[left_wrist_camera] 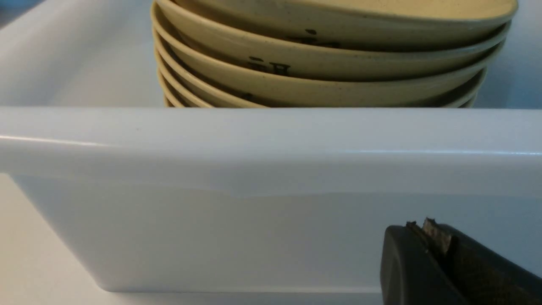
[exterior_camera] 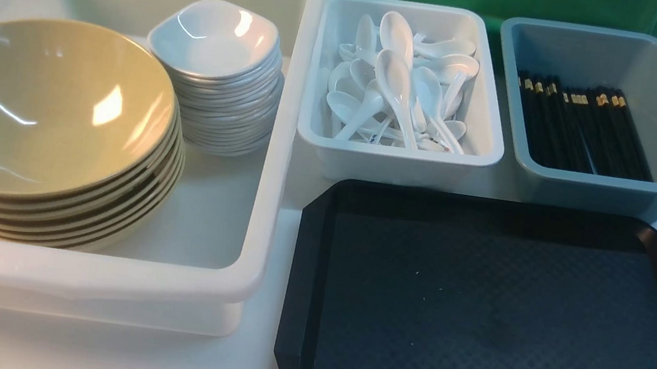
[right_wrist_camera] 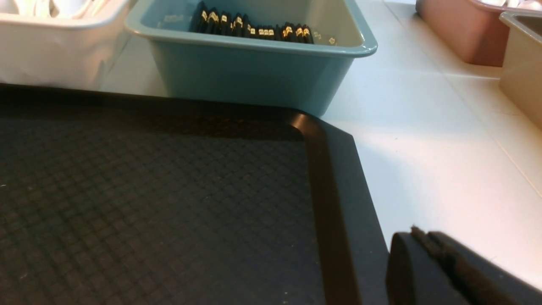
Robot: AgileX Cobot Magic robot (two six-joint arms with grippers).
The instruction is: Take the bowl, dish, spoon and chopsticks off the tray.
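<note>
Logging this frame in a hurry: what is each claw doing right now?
Left claw: shut, holding nothing, in front of the large white tub.
Right claw: shut, empty, over the tray rim.

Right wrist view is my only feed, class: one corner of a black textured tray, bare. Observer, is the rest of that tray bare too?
Observer: Yes. In the front view, all that shows of the large black rectangular plastic tray carries nothing.
Operator: Where are the bowls?
Observer: The glossy olive-yellow bowls are stacked inside the big white plastic tub, to the tray's left.
Operator: And the left hand?
Observer: The left hand sits low outside that tub's near wall, fingers together, holding nothing.
</note>
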